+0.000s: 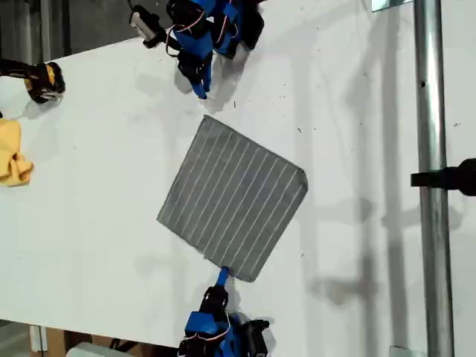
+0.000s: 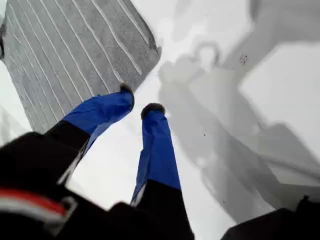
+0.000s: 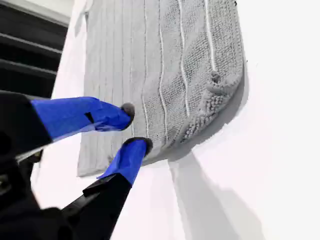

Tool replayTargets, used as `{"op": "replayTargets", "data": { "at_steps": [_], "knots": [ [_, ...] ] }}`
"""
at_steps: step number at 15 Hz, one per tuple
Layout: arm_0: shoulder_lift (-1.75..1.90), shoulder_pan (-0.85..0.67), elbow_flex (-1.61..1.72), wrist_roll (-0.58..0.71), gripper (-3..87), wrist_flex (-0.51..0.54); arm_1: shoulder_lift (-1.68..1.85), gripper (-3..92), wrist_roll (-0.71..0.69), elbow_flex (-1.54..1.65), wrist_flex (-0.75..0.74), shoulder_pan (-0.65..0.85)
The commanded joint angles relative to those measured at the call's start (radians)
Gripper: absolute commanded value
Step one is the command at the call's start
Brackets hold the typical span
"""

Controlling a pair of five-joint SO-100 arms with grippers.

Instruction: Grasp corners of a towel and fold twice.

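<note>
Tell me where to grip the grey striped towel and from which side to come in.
Take the towel by a corner; it lies flat, turned diamond-wise, so the tips stick out free. My second gripper already straddles the edge near the bottom corner in the exterior view. Probably slide one finger under from that side, then pinch.

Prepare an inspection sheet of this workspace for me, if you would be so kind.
Surface: white table, faint specks, otherwise bare.
Job's things: grey striped towel lies flat and unfolded, set diagonally; one corner is slightly rumpled.
Clutter: yellow cloth bunched at the exterior view's left edge; a black and yellow object beyond it.
Grippers: my first pincer is open over the table beside a towel corner, holding nothing; my second pincer is open, straddling the towel's edge.
Cables: thin wires on the arm at the exterior view's top.
Surroundings: metal pole with a black clamp on the exterior view's right.
</note>
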Motion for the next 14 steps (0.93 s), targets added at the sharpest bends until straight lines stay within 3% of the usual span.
{"op": "replayTargets", "data": {
  "at_steps": [1, 10, 14],
  "knots": [
    [0.006, -0.150, 0.005, -0.443, -0.6, -0.011, 0.006, -0.2, 0.023, -0.063, -0.098, -0.163],
    [0.006, -0.149, 0.005, -0.443, -0.6, -0.011, -0.069, -0.2, 0.014, -0.186, -0.110, -0.216],
    [0.006, -0.149, 0.005, -0.445, -0.6, -0.012, -0.462, -0.2, -0.048, -0.422, -0.282, -0.275]
  ]
}}
